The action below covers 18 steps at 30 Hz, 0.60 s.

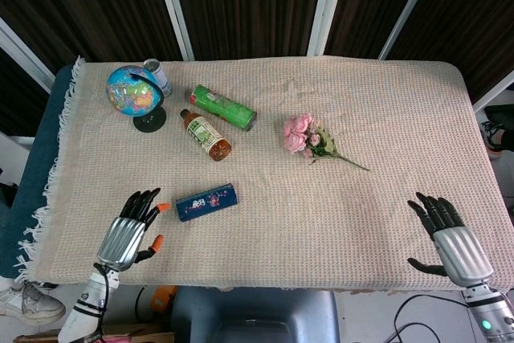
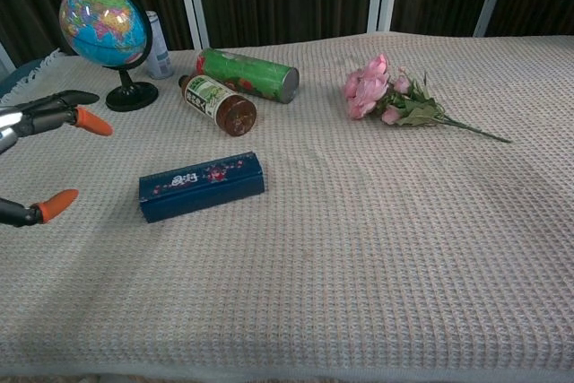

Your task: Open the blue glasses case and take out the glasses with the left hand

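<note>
The left hand [image 1: 128, 234] hovers over the near-left part of the desk [image 1: 385, 110], fingers spread apart and holding nothing. Its orange-tipped fingertips [image 1: 163, 207] point toward the case [image 1: 206, 202]. In the chest view only the fingertips of this hand [image 2: 40, 159] enter at the left edge, with thumb and fingers well separated.

The case lies just to the right of the left hand, near but not touching it. It is closed and flat on the cloth. Its long axis runs roughly left to right, with the right end angled slightly away from the robot. The near-left short end faces the fingertips.

The right hand [image 1: 454, 242] is at the near-right corner of the desk, fingers apart and empty, well apart from the case. The left hand is clearly the nearer one, as the task requires.

The lid seam is not resolvable in either view; which long side opens cannot be determined.

Judgement: the approach is under way and no contact is made. The next move calls for a short reach rightward onto the case.

Behind the case lie a bottle [image 1: 206, 134] and a can [image 1: 223, 108].
</note>
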Motion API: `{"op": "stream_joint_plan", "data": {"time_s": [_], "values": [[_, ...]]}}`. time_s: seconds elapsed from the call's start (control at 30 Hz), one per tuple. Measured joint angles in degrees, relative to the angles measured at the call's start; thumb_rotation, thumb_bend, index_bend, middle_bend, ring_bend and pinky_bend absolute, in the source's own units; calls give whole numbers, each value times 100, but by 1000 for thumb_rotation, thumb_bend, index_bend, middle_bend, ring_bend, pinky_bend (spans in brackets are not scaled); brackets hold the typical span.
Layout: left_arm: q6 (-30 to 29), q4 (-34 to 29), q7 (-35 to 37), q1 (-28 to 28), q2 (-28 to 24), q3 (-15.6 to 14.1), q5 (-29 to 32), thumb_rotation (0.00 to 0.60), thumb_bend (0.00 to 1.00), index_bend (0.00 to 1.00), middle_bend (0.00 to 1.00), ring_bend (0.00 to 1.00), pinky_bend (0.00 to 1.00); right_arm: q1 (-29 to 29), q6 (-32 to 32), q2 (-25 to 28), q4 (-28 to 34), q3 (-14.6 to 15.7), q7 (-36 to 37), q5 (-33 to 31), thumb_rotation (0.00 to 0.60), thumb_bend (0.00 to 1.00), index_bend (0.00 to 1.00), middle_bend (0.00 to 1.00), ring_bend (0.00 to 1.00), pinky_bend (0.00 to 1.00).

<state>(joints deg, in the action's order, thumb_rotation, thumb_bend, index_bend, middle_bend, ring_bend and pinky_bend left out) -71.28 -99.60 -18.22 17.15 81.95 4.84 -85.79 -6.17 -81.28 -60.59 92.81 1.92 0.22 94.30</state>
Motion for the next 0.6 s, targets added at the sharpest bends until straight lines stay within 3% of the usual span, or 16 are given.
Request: {"op": "stream_joint_plan", "data": {"time_s": [0.27, 0.6], "values": [[528, -42, -1371, 647, 802, 654, 1835, 600, 347, 238, 0, 0, 0, -27, -18, 105, -30, -14, 313, -16, 600, 20, 0, 0, 0, 0], [622, 428, -1685, 1244, 1553, 948, 2561, 600, 325, 242, 0, 0, 0, -24, -48, 142, -55, -13, 413, -22, 600, 19, 0, 0, 0, 0]]}}
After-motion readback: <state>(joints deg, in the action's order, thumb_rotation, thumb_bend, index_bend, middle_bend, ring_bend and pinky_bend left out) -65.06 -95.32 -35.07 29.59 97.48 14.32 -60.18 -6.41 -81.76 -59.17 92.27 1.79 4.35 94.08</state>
